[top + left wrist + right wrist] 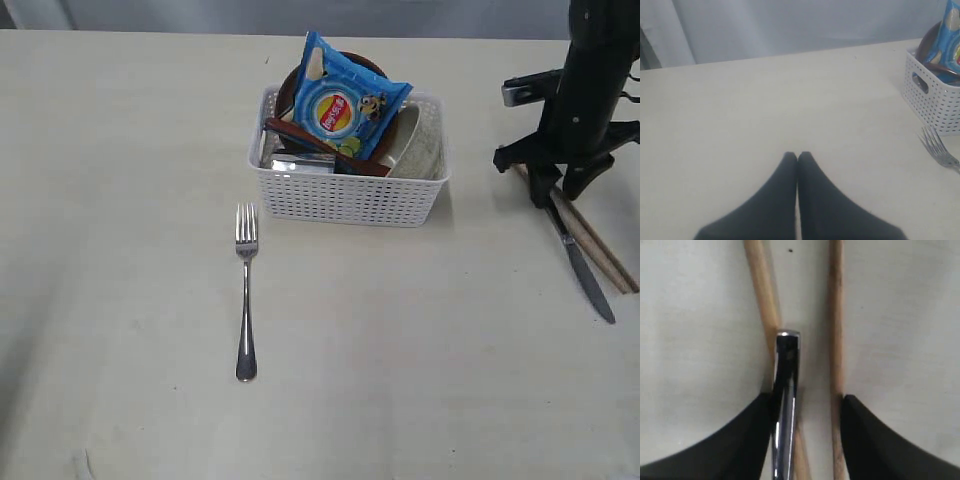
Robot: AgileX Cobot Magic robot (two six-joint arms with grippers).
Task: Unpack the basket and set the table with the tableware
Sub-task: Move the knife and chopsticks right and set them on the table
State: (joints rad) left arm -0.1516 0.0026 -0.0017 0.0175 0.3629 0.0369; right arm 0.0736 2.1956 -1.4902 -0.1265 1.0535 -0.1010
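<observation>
Basket [345,198] sits on the table [120,150], chip bag [345,105] and bowl [418,140] inside; fork [246,300] lies near it. I read my right gripper [807,400] released, spread over knife [786,405] and chopsticks [836,340] lying on the table at right. Left gripper [797,156] clenched, empty.

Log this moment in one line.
left gripper: shut, empty | right gripper: open, low over knife and chopsticks on table | fork: on table | basket: chip bag, bowl inside
</observation>
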